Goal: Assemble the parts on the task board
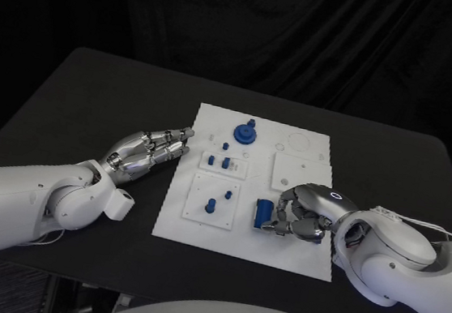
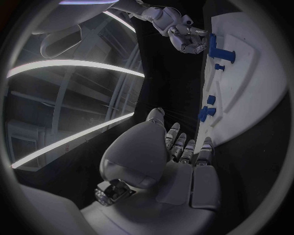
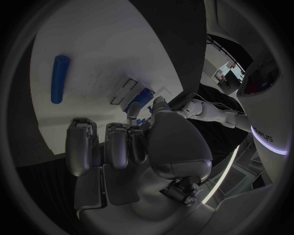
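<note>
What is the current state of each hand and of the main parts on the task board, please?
Left hand: holds nothing, fingers extended, at the task board's left edge.
Right hand: fingers curled down at the blue block; grip unclear.
Round blue part: upright on the board, untouched.
Blue rod: lying flat on the board, free.

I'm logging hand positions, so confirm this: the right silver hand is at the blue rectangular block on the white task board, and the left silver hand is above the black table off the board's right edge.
One thing is wrong: the left silver hand is off the left edge of the white task board, not the right, as the head view shows. The rest stands: the right silver hand is at the blue rectangular block, and the left hand is above the black table.
</note>
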{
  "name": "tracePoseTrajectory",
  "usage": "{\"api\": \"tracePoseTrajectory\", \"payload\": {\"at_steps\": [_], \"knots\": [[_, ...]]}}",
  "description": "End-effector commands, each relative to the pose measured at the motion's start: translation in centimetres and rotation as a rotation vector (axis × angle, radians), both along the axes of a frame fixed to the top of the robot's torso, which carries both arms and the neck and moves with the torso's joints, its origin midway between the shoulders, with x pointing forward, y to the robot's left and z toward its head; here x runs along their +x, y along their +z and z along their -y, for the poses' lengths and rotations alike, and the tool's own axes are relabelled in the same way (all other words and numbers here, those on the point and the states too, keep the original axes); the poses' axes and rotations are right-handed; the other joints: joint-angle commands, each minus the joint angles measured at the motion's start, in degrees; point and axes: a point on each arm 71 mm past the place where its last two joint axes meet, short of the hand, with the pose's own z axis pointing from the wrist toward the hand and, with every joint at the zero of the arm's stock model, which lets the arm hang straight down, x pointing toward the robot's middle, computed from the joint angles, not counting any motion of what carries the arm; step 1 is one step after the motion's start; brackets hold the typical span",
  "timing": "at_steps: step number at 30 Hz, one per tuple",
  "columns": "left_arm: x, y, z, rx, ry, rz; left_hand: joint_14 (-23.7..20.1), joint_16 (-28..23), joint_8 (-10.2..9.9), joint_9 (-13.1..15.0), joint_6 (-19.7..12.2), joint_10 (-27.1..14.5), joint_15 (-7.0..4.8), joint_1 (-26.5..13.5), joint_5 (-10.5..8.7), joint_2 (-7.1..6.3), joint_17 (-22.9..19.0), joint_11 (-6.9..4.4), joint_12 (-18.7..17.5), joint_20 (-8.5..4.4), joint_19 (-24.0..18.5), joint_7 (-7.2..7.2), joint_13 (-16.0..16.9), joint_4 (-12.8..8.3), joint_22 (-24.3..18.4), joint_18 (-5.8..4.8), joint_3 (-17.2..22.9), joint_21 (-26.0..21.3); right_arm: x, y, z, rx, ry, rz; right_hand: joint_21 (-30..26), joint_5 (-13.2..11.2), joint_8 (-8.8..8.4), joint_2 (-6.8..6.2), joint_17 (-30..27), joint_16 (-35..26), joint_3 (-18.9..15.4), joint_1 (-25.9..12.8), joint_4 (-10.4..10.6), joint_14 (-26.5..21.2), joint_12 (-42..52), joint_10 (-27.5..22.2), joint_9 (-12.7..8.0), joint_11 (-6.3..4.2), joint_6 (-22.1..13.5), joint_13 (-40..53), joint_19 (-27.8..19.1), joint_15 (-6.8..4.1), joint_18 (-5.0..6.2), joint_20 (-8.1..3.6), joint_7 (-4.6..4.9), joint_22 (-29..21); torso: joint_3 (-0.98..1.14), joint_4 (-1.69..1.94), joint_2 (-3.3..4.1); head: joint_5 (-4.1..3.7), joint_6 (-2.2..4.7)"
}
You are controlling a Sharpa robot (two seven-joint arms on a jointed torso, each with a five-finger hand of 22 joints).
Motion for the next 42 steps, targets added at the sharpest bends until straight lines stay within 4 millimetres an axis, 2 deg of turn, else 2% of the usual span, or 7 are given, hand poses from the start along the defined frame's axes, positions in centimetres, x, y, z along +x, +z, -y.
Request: {"api": "tracePoseTrajectory", "payload": {"at_steps": [1,16,30,34,39,41,42], "knots": [[-0.1,0.3,0.1,-0.034,-0.003,0.024,-0.12,-0.39,0.11,-0.02,-0.01,0.06,0.23,0.34,0.15,-0.07,-0.05,0.38,0.01,0.08,0.12,0.28,0.00,0.19,-0.07,0.68,0.22,0.25,0.0,-0.2,0.0,-0.013,0.009,-0.005,0.14,0.10,0.56,0.16,7.37,0.01,0.73,1.50,-0.48,4.60,0.15,5.96,0.49,-0.39,-0.60,15.09,2.82,-0.51,0.13,-0.56,-0.15,12.56,-0.02,-0.02,0.02,0.28,-0.01],[-0.1,0.1,0.2,-0.035,-0.007,0.019,-0.12,-0.39,0.09,-0.04,-0.12,0.03,0.31,0.29,0.11,-0.04,-0.05,0.46,0.01,0.13,0.12,0.34,-0.01,0.28,-0.07,0.67,0.22,0.25,0.5,-0.6,0.1,-0.032,-0.001,-0.011,0.32,-0.09,1.20,1.38,7.69,0.14,1.59,3.86,-1.47,4.67,0.15,5.96,1.38,-0.50,-0.49,15.09,2.91,-0.60,0.08,-0.64,-0.29,12.63,-0.03,0.06,-0.04,0.31,-0.01],[-0.2,-0.1,0.1,-0.034,-0.009,0.013,-0.12,-0.39,0.08,-0.04,-0.12,0.00,0.38,0.32,0.14,0.00,-0.05,0.51,-0.01,0.16,0.12,0.37,-0.01,0.28,-0.07,0.67,0.26,0.25,0.4,-0.8,-0.1,-0.035,0.012,-0.020,0.37,-0.26,1.42,1.26,7.73,0.16,1.40,4.08,-1.59,4.68,0.15,5.96,1.60,-0.54,-0.34,15.09,2.93,-0.64,0.07,-0.67,-0.32,12.65,-0.05,0.09,0.01,0.24,-0.01],[-0.2,-0.1,0.1,-0.034,-0.009,0.011,-0.12,-0.39,0.08,-0.04,-0.12,0.00,0.38,0.32,0.14,0.00,-0.05,0.51,-0.01,0.16,0.12,0.37,-0.01,0.28,-0.07,0.67,0.26,0.25,0.2,-0.5,0.0,-0.005,0.011,0.003,0.33,-0.47,1.48,-0.32,7.73,0.17,0.05,1.96,0.07,4.68,0.15,5.96,1.93,-0.59,-0.51,15.09,2.91,-0.71,0.07,-0.77,-0.37,12.63,-0.02,0.09,0.00,0.00,-0.01],[-0.3,-0.2,0.0,-0.033,-0.007,0.011,-0.12,-0.39,0.08,-0.04,-0.12,0.00,0.38,0.32,0.14,0.00,-0.05,0.51,-0.01,0.16,0.12,0.37,-0.01,0.28,-0.07,0.67,0.26,0.25,-0.1,0.3,0.6,0.043,0.000,0.046,0.47,-0.50,0.74,-1.70,7.96,0.27,0.07,-1.24,0.53,4.72,0.15,5.96,1.68,-0.64,-1.03,15.09,2.96,-0.78,0.04,-0.88,-0.38,12.68,-0.02,0.03,0.00,0.14,-0.01],[-0.3,-0.2,-0.1,-0.033,-0.005,0.012,-0.12,-0.39,0.08,-0.04,-0.12,0.00,0.38,0.32,0.14,0.00,-0.05,0.51,-0.01,0.16,0.12,0.37,-0.01,0.28,-0.07,0.67,0.26,0.25,-0.3,0.8,1.2,0.062,-0.009,0.072,0.85,-0.59,-0.20,-4.03,8.35,0.44,0.70,-4.61,0.60,4.79,0.15,5.96,1.07,-0.62,-1.17,15.09,3.11,-0.80,-0.06,-0.94,-0.35,12.81,-0.01,-0.01,0.01,0.16,-0.01],[-0.3,-0.2,-0.1,-0.032,-0.003,0.013,-0.12,-0.39,0.08,-0.04,-0.12,0.00,0.38,0.32,0.14,0.00,-0.05,0.51,-0.01,0.16,0.12,0.37,-0.01,0.28,-0.07,0.67,0.26,0.25,-0.3,1.1,1.6,0.068,-0.015,0.084,1.19,-0.50,-0.97,-6.93,8.76,0.61,0.65,-7.26,0.80,4.87,0.15,5.96,0.51,-0.57,-1.26,15.09,3.26,-0.78,-0.15,-0.95,-0.28,12.92,-0.01,-0.02,0.01,0.15,-0.01]]}}
